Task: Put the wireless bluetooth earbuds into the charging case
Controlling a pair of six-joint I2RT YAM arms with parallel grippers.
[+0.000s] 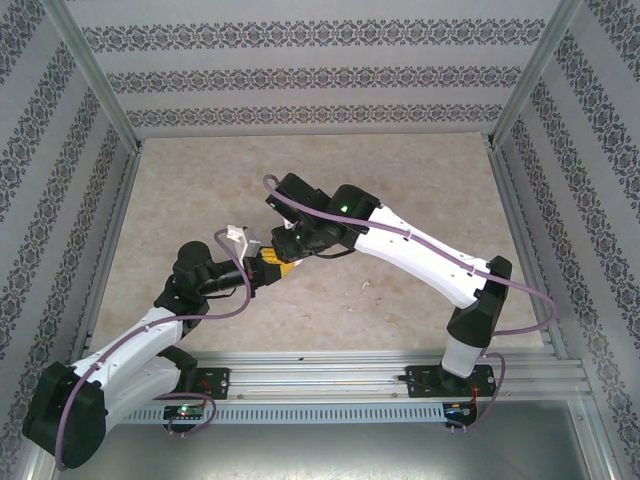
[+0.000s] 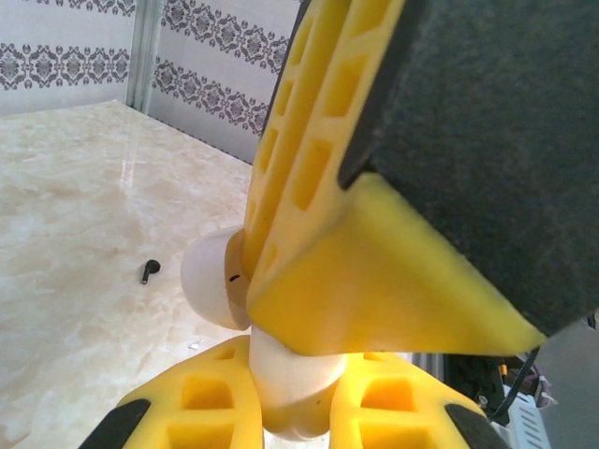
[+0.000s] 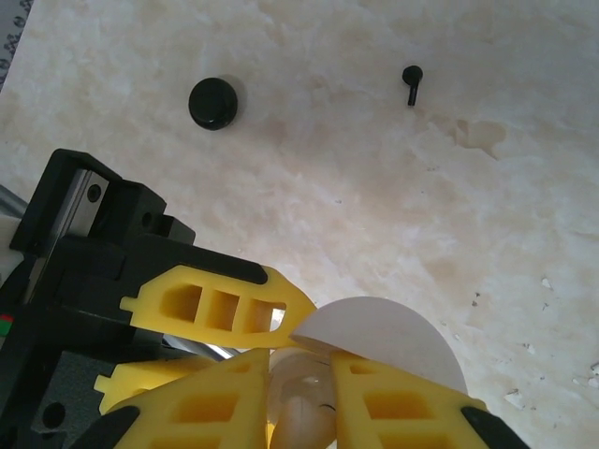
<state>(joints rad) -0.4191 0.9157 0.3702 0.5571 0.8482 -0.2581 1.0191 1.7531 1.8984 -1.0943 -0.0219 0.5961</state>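
My left gripper (image 2: 292,374) is shut on the white charging case (image 2: 285,388), held above the table with its lid (image 2: 204,281) swung open. My right gripper (image 3: 301,379) reaches into the case from above, its fingers at the case's mouth. The lid (image 3: 393,337) shows as a white dome beside the right fingers. In the top view both grippers (image 1: 262,268) (image 1: 284,254) meet over the table's middle. One black earbud (image 3: 411,80) (image 2: 149,270) with a short stem lies on the table.
A round black object (image 3: 214,102) lies on the marble table (image 1: 400,190) left of the black earbud. Patterned walls enclose the table on three sides. A metal rail (image 1: 330,378) runs along the near edge.
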